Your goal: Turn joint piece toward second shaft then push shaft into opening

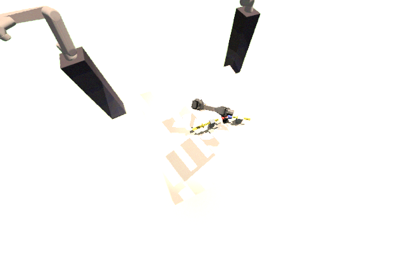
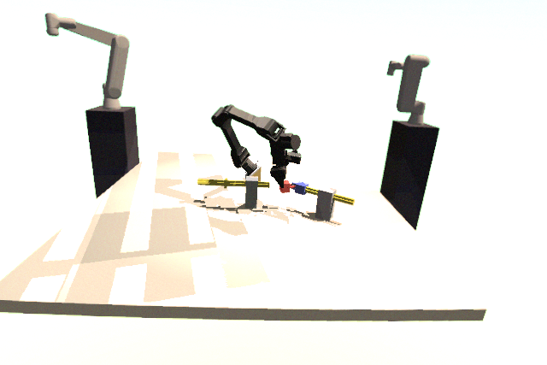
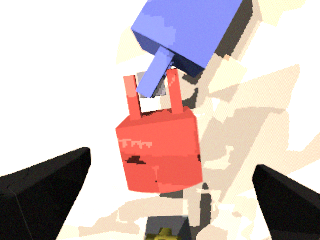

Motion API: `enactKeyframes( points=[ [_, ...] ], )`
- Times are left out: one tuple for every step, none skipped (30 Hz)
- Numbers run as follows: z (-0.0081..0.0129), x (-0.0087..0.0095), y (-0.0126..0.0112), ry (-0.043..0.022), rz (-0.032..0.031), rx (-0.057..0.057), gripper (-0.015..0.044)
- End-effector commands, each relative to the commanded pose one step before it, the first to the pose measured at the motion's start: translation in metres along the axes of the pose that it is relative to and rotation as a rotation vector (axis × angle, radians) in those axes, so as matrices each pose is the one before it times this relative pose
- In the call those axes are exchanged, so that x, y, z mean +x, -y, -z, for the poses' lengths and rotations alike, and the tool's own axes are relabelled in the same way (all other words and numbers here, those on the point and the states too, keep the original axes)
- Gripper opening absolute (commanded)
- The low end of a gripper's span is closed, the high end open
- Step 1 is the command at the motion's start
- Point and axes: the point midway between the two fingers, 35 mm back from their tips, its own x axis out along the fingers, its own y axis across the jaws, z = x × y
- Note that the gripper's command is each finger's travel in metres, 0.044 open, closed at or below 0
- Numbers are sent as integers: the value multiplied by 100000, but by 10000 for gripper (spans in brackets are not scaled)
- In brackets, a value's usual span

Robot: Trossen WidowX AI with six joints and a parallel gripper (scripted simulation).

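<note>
The red square joint piece (image 3: 159,150) (image 2: 285,186) (image 1: 224,118) hangs by two prongs on the blue hinge block (image 3: 187,16) (image 2: 301,188) (image 1: 230,116), which sits on the end of the fixed yellow shaft (image 2: 342,198) in its grey block (image 2: 326,204). The second yellow shaft (image 2: 220,182) (image 1: 200,126) passes through the other grey block (image 2: 250,191), its tip short of the red piece. My gripper (image 3: 174,164) (image 2: 279,182) is open, above the red piece, its black fingers apart on either side and not touching it.
Two beige idle arms stand on dark pedestals, one at the left (image 2: 112,144) (image 1: 93,84) and one at the right (image 2: 408,171) (image 1: 241,40). The table's front edge (image 2: 243,313) runs across the bottom of the exterior view.
</note>
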Motion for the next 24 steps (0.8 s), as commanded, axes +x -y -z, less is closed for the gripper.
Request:
enactKeyframes(
  points=[
    [-541,-931,-137,-2624,1054,12563,440],
    [-103,-330,-24,-302,342,3237,440],
    [-98,-332,-29,-289,358,3238,440],
    [-93,-333,-34,-274,372,3239,440],
    [-100,-361,-28,-194,427,3413,440],
    [-95,-364,-33,-177,439,3424,440],
    [-89,-365,-38,-158,449,3425,440],
    [-83,-366,-43,-139,459,3426,440],
    [-77,-367,-47,-119,467,3427,440],
    [-71,-369,-50,-99,475,3427,440],
    [-64,-370,-53,-78,482,3428,440],
    [-57,-371,-56,-57,488,3429,440],
    [-36,-360,-50,-157,466,3355,440],
    [-30,-361,-51,-137,476,3358,440],
    [-23,-362,-52,-116,485,3359,440],
    [-16,-363,-52,-94,493,3360,440],
    [-9,-363,-51,-73,500,3361,440],
    [-2,-364,-50,-50,506,3362,440],
    [4,-364,-49,-28,511,3363,440],
    [11,-365,-47,-5,515,3364,440],
    [17,-365,-45,18,518,3363,440],
    [23,-365,-43,42,520,3366,440],
    [29,-365,-40,65,521,3367,440],
    [35,-365,-36,89,521,3368,440]
  ],
)
